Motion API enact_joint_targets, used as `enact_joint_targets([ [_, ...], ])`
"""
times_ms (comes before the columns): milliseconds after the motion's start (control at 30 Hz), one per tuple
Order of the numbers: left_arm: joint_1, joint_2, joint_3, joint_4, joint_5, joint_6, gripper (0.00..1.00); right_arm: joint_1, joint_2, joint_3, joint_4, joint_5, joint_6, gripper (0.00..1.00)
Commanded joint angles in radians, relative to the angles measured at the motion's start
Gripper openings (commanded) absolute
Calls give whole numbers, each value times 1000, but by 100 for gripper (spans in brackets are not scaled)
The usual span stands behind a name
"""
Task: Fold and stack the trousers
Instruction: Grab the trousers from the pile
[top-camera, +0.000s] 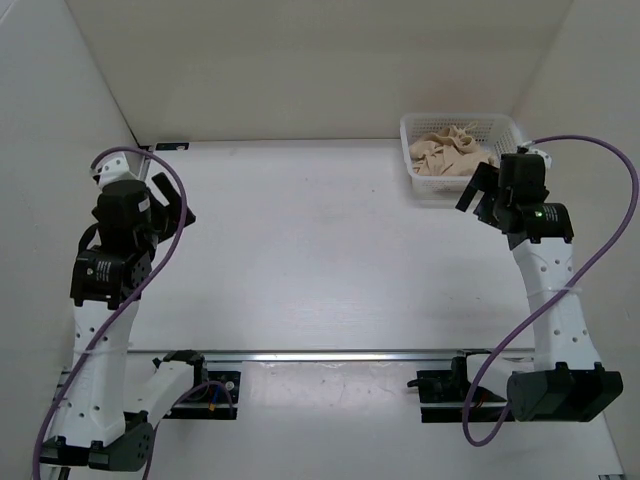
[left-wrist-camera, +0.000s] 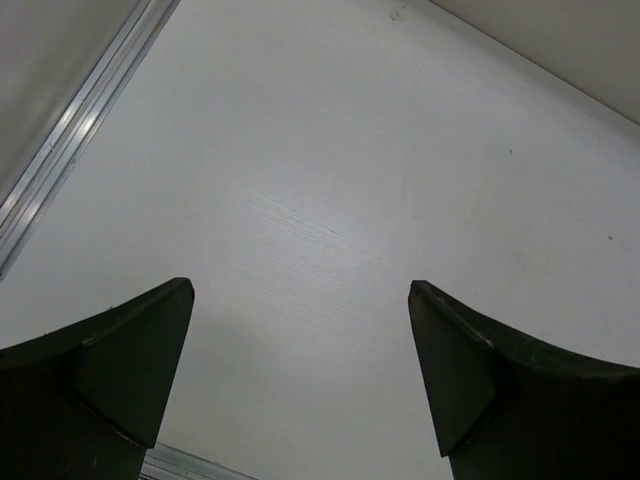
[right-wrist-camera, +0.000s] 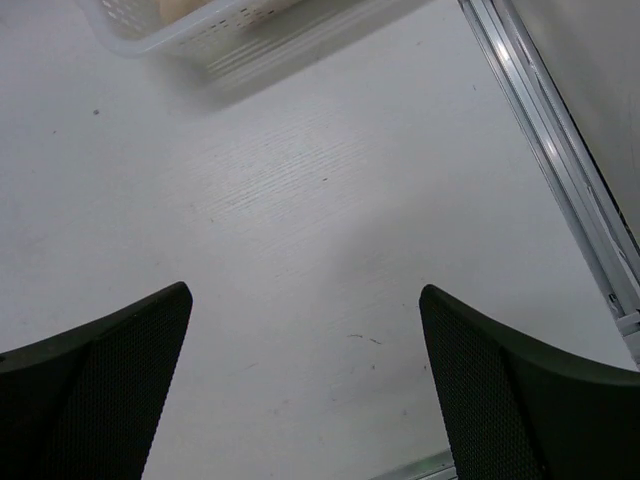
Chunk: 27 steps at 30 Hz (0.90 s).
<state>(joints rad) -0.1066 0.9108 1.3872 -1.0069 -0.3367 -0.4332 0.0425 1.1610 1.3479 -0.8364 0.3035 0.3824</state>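
You are seeing the trousers (top-camera: 448, 150) lying crumpled in the white mesh basket (top-camera: 412, 128) at the table's (top-camera: 300, 250) far right corner, a sight only the overhead view is giving whole. The right wrist camera is catching just the basket's corner beyond the right gripper (right-wrist-camera: 305, 300), which is gaping wide and empty. The left gripper (left-wrist-camera: 300, 290) is likewise spread above the tabletop, holding nothing.

A flat white matte tabletop (top-camera: 320, 250) fills the middle under soft, even light. Plain off-white panels enclose it: a back panel (top-camera: 300, 60) at 12 o'clock, a left side panel (top-camera: 45, 130) at 9 o'clock and a right side panel (top-camera: 600, 70) at 3 o'clock. A thin silver metal rail (top-camera: 330, 353) crosses at 6 o'clock.
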Motion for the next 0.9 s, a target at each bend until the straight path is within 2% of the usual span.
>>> enact_joint_targets([
  [0, 5, 22, -8, 30, -6, -21, 100, 17, -27, -15, 5, 0, -7, 99],
  [267, 5, 68, 10, 21, 82, 2, 100, 17, 94, 95, -15, 9, -34, 99],
  [400, 5, 106, 10, 21, 82, 2, 100, 17, 254, 224, -15, 54, -56, 99],
  [467, 5, 134, 10, 21, 82, 11, 100, 17, 346, 386, -65, 74, -56, 99],
  [500, 5, 144, 10, 21, 82, 11, 100, 17, 449, 451, -81, 86, -56, 99],
  [533, 5, 164, 19, 21, 91, 11, 100, 17, 498, 577, -92, 86, -56, 99],
  [633, 5, 203, 30, 21, 91, 2, 100, 17, 702, 767, -102, 88, -102, 99],
  [667, 5, 214, 41, 21, 91, 11, 100, 17, 756, 921, -142, 88, -112, 99],
  [767, 5, 255, 65, 21, 82, 11, 100, 8, 1013, 1199, -188, 88, -164, 99],
  [867, 5, 287, 76, 21, 91, 2, 100, -12, 1104, 1261, -141, 88, -175, 99],
])
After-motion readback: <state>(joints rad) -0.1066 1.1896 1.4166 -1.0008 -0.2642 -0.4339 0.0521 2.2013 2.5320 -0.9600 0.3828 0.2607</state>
